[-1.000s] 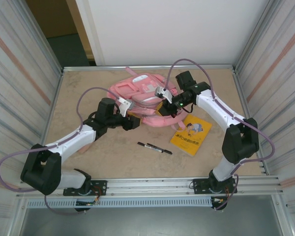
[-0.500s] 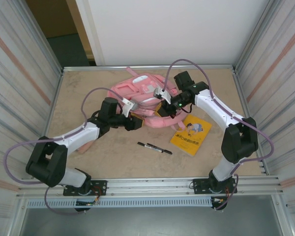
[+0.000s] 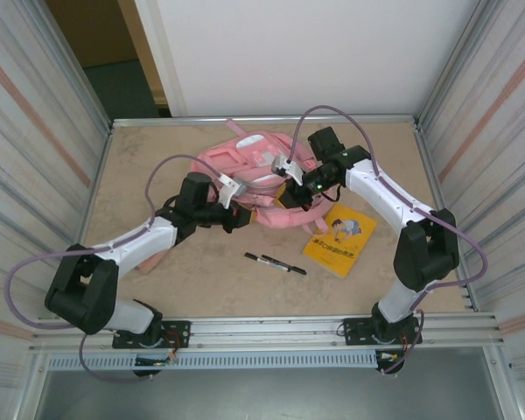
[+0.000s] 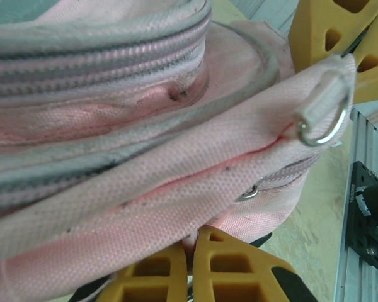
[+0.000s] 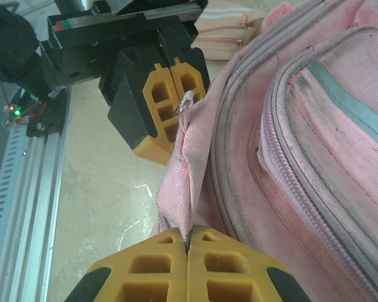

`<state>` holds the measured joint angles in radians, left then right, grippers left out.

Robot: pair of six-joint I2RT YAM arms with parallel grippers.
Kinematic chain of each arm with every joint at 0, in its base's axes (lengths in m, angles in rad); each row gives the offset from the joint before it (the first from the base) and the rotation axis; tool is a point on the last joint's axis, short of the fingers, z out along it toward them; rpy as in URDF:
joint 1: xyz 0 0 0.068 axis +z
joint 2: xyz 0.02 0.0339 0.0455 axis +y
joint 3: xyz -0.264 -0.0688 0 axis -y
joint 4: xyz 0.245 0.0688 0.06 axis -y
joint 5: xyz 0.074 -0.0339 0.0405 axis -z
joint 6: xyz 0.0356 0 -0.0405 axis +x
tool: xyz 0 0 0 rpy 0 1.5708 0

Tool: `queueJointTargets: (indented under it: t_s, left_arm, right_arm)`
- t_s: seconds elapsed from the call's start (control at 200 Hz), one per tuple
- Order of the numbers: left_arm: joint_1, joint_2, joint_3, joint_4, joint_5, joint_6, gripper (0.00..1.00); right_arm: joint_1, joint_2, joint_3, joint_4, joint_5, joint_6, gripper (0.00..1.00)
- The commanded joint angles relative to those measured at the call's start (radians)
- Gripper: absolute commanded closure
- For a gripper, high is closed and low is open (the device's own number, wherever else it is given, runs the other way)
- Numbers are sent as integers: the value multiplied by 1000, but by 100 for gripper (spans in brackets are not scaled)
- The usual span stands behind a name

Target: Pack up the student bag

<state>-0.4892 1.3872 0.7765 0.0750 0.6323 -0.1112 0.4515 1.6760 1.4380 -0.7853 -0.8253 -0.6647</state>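
Pinching a fold of pink cloth, the left jaws are closed flat, their yellow fingers [image 4: 230, 267] meeting at the lower rim of the student bag [image 4: 113, 126]. The right jaws are closed the same way, their yellow fingers [image 5: 145, 270] pressed together on the other end of that cloth strip [image 5: 181, 170]. The strip runs taut between the two grips along the bag's near side. A small metal ring [image 4: 324, 123] hangs at the strip's end, and in the right wrist view the ring [image 5: 184, 106] lies right against the left arm's fingertips [image 5: 164, 94].

Beside the strip the bag's zipped seams curve away, grey-edged and closed.

From above, the student bag [image 3: 258, 171] lies on the surface [image 3: 149, 157] at the far middle, close to the back edge. The left arm [image 3: 140, 245] reaches in from the near left and the right arm [image 3: 385, 197] from the near right; the two wrists meet at the bag's near edge.

Just beside the bag's right corner lies a yellow book [image 3: 339, 230], left of the right arm's elbow. Two black pens [image 3: 276, 262] lie side by side nearer the arm bases, apart from the bag and the book.

Bare surface spreads left of the bag to the side wall [image 3: 44, 175], and between the pens and the metal rail [image 3: 271, 328] at the near edge. The far right corner is also bare.
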Motion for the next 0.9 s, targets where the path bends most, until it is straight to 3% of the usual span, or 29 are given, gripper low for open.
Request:
queueJointTargets:
  t_s: [0.0, 0.441, 0.506, 0.616, 0.782, 0.897]
  left_arm:
    - [36, -63, -25, -61, -117, 6, 100]
    - [183, -99, -32, -183, -327, -43, 100]
    - [236, -68, -25, -183, -298, -75, 100]
    - [349, 3, -9, -160, -145, -130, 100]
    - [405, 67, 39, -181, -128, -160, 100]
    - [411, 79, 70, -205, -113, -181, 84]
  right_arm:
    - [6, -8, 18, 23, -21, 33, 100]
    - [21, -82, -19, 58, -13, -1, 100]
    - [25, -90, -19, 55, -9, 5, 100]
    - [36, -105, -33, 76, -5, 26, 100]
    - [67, -97, -67, 141, 16, 83, 100]
    - [84, -113, -122, 257, 76, 159, 100]
